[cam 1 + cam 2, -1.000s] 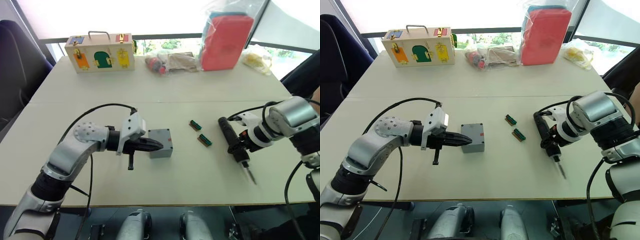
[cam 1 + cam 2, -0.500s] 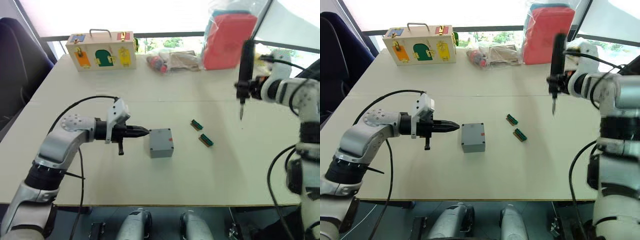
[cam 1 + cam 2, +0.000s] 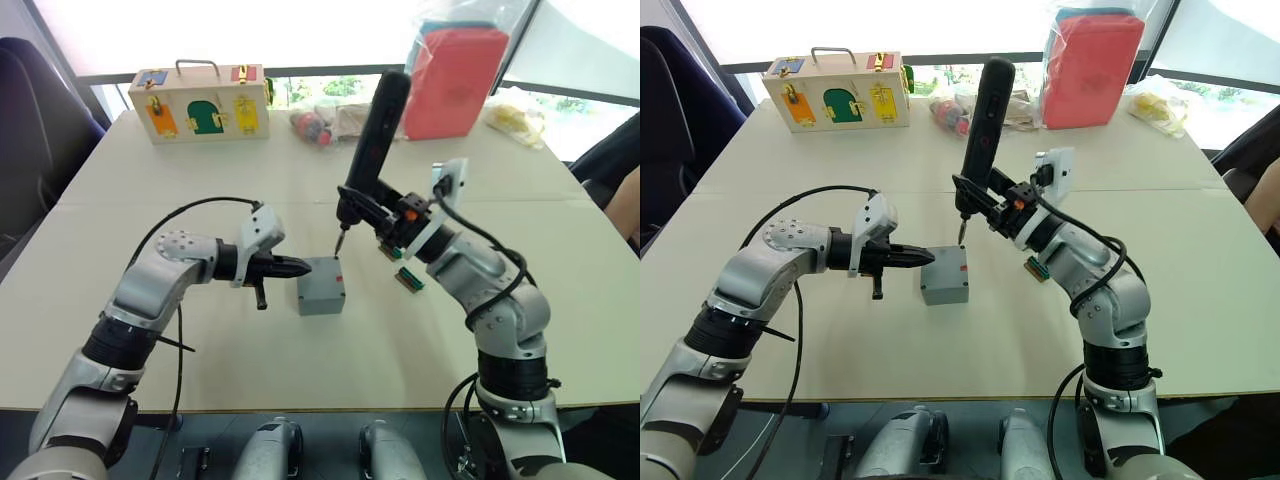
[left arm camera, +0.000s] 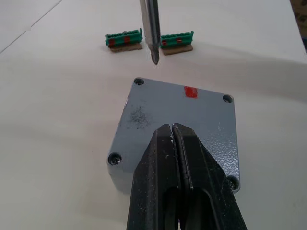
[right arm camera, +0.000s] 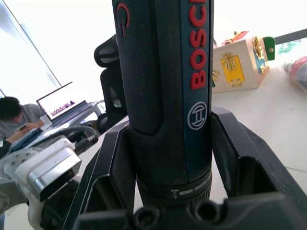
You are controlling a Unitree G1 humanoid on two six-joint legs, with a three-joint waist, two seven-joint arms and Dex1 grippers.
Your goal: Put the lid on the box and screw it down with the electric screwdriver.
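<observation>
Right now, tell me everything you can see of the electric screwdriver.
The electric screwdriver is a slim black pen-style tool with red Bosch lettering and a textured grip. The right gripper clamps its lower body. It stands nearly upright, leaning slightly; its thin metal bit hangs just above the lid, near a far corner screw hole, not touching.

1 box (image 3: 321, 286), 1 screwdriver (image 3: 372, 132), 2 green strips (image 3: 400, 264)

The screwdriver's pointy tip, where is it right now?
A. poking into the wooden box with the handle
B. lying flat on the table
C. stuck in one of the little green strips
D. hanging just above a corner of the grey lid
D: the electric screwdriver stands nearly upright in the right tool, and its bit hangs just above a far corner screw hole of the lid.
</observation>
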